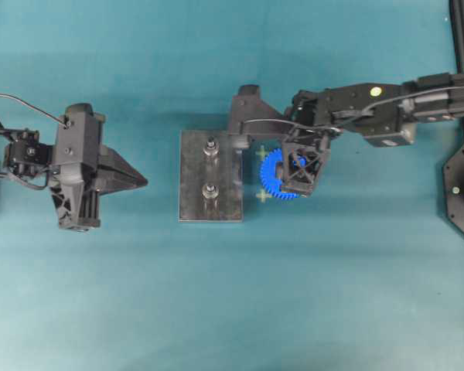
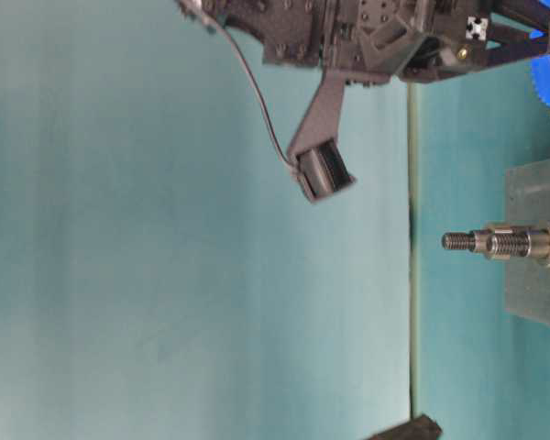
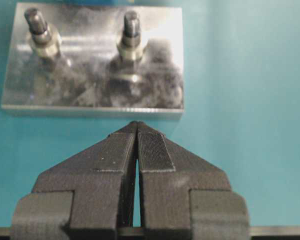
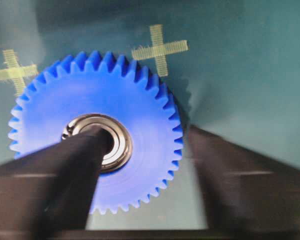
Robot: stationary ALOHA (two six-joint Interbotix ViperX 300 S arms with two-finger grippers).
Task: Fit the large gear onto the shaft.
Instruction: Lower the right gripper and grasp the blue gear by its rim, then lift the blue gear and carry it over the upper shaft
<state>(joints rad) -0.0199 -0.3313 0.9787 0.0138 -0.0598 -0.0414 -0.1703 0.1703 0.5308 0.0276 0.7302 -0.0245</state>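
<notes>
Closed tight, fingers pressed together, the left gripper (image 1: 135, 181) hovers over the desk (image 1: 216, 309) at the left, pointing at the dark grey plate (image 1: 192, 185), probably waiting to steady it. Two steel pins rise from that plate; the shaft (image 1: 210, 191) and its far twin (image 1: 211, 145) are both bare. Just right of the plate, the large gear (image 4: 95, 145) lies flat on the desk between two tape crosses (image 4: 160, 48). Over it the right gripper (image 1: 303, 171) stands partly open, one finger (image 4: 65, 175) across the bearing hole and one beyond the toothed rim, seemingly straddling one side of the wheel to pinch it. No grip shows yet.
</notes>
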